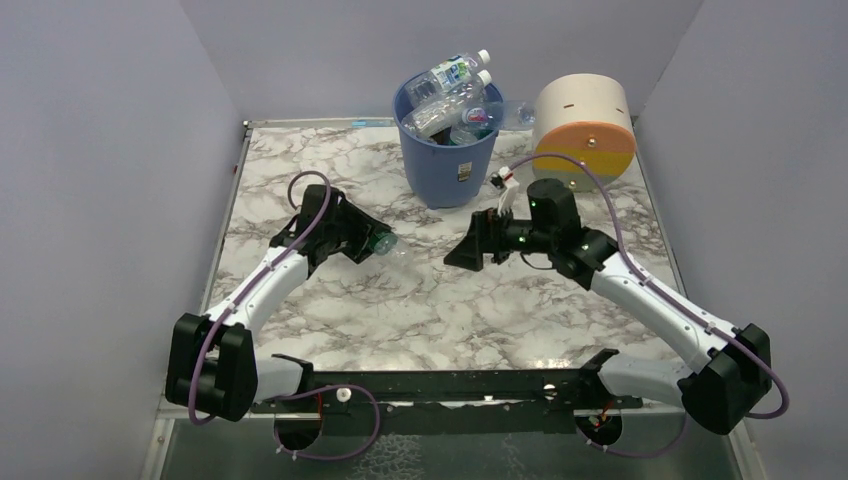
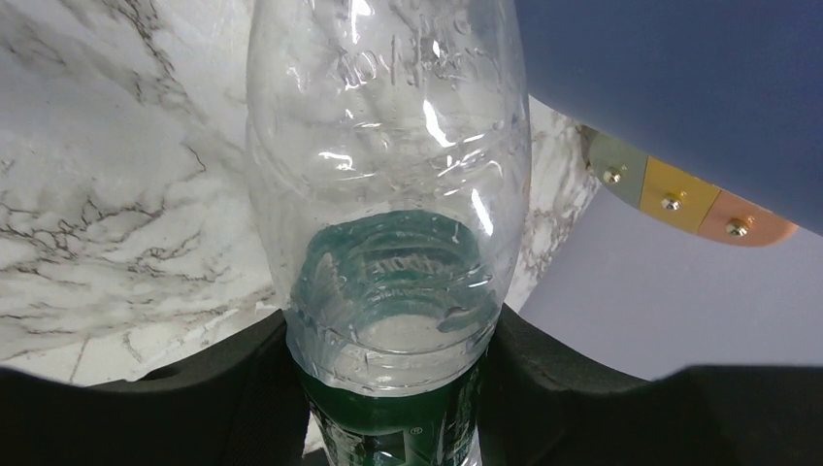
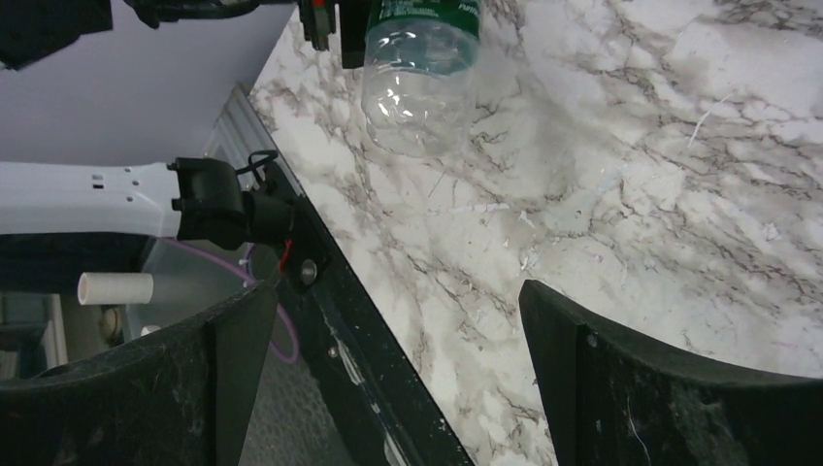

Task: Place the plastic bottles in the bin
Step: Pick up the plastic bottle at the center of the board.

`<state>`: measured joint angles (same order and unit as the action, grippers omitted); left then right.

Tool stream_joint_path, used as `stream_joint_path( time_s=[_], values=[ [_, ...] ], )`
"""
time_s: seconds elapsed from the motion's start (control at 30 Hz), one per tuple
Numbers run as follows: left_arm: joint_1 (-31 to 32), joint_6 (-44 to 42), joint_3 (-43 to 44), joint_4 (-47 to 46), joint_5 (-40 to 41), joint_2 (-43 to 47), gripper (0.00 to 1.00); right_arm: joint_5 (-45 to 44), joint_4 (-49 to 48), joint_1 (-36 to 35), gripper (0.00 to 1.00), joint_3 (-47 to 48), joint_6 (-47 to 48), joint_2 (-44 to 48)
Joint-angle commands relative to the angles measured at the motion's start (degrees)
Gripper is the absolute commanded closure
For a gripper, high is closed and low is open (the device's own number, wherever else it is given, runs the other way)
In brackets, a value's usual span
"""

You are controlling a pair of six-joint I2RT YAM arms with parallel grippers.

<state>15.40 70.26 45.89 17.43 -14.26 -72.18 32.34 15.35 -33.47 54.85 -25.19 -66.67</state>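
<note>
Plastic bottle (image 2: pixel 388 194), clear with a green label, is pinched in the fingers of the left gripper (image 1: pixel 345 238), above the marble table (image 1: pixel 420 300). The right gripper (image 3: pixel 398 320) has its fingers spread, holding nothing. Next, I think: pass it to the right gripper, then let go.

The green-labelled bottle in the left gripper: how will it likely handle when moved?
The bottle looks clear and empty, so probably very light. Its thin ribbed wall may flex or crumple under the left gripper, and smooth plastic could slip. Being round, it would likely roll if dropped on the table.
</note>
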Motion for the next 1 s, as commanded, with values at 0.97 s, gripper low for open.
stream_joint_path(
  time_s=[0.97],
  values=[
    [0.58, 23.08, -6.94, -1.5, -12.03, 7.14, 0.51, -24.6, -28.8, -18.54, 0.03, -4.58, -6.07, -11.96]
  ],
)
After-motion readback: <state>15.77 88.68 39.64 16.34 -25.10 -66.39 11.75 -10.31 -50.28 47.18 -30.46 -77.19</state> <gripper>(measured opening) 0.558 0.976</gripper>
